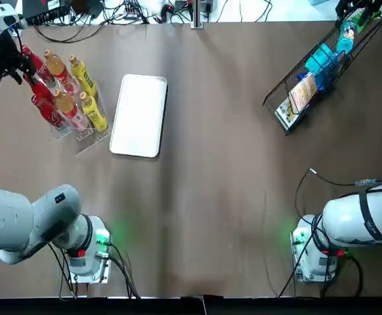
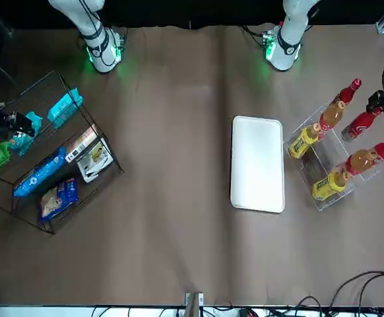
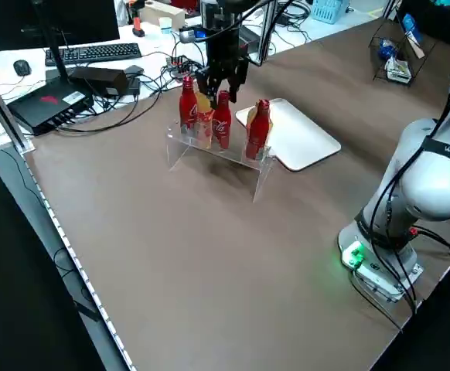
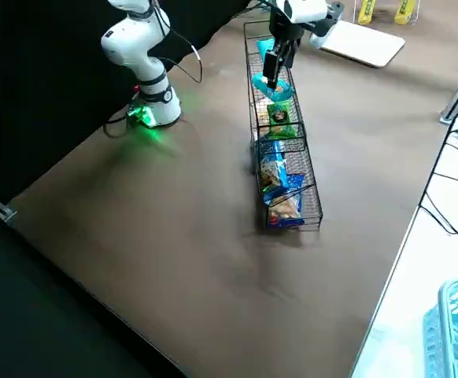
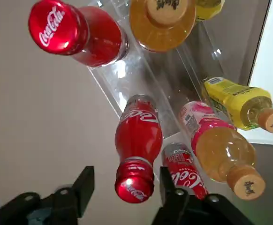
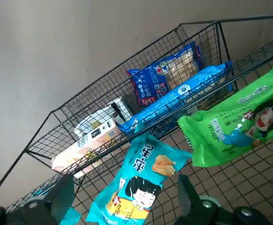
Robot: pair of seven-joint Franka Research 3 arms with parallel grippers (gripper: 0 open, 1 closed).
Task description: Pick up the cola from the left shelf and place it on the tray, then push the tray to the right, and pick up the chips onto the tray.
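Three red cola bottles (image 1: pixel 43 98) lean in a clear acrylic shelf (image 1: pixel 89 138) at the far left, beside orange and yellow drinks. My left gripper (image 1: pixel 19 65) hangs over the shelf, open. In the left wrist view its fingers (image 5: pixel 84 183) flank the cap of the middle cola bottle (image 5: pixel 137 140) without touching it. The white tray (image 1: pixel 139 115) lies empty right of the shelf. Far right, my right gripper (image 6: pixel 125 199) hovers open just above a teal chips bag (image 6: pixel 136 180) in the wire basket (image 1: pixel 279 88).
The basket also holds a green bag (image 6: pixel 239 122), blue packets (image 6: pixel 160 82) and a white box (image 6: pixel 96 129). Its wire rim (image 6: pixel 127 61) rises around the right gripper. Cables and a keyboard (image 3: pixel 93 52) lie beyond the table's far edge.
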